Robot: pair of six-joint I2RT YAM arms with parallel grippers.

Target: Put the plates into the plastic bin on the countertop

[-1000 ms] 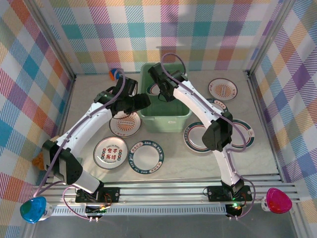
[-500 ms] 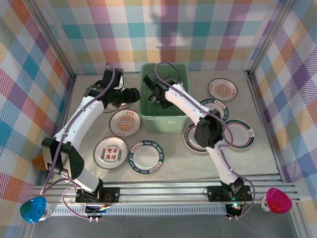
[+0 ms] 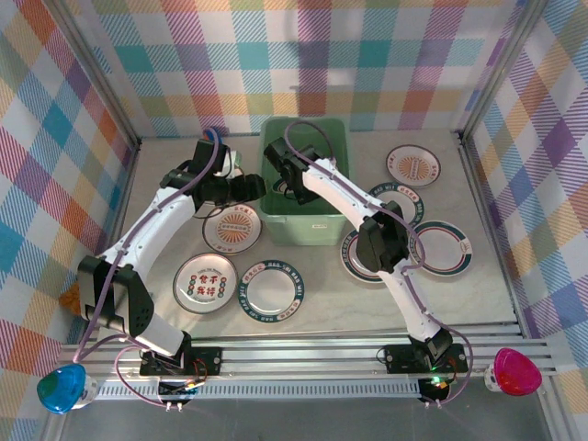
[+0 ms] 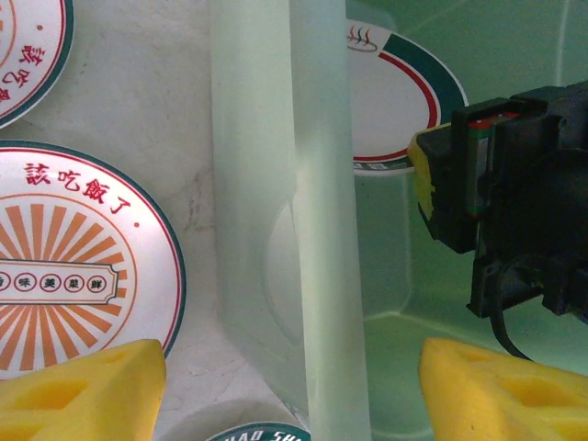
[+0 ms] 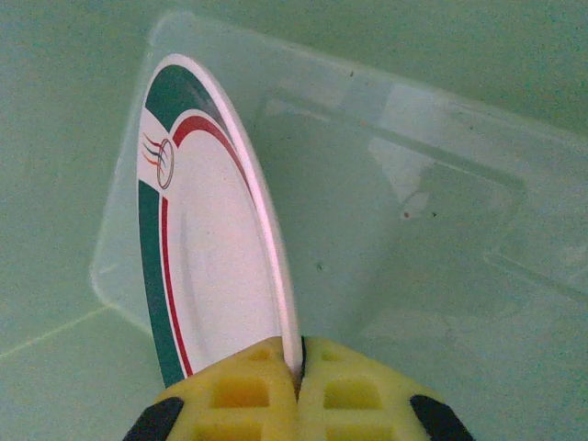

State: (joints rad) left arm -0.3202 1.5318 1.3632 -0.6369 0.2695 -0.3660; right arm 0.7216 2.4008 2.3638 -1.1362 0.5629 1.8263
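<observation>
My right gripper is shut on the rim of a white plate with a teal and red band, holding it on edge inside the mint-green plastic bin. From the left wrist view, the same plate shows tilted in the bin beside the black right gripper. My left gripper is open, its yellow fingertips straddling the bin's left wall without touching it. A sunburst plate, a red-character plate and a teal-rimmed plate lie on the countertop.
Several more plates lie right of the bin, one at the back. Plaid walls close in the left, back and right sides. An aluminium rail runs along the front edge.
The right arm has swung left and lowered the plate deeper into the bin. The left gripper shifted along the bin's left wall and stayed open.
</observation>
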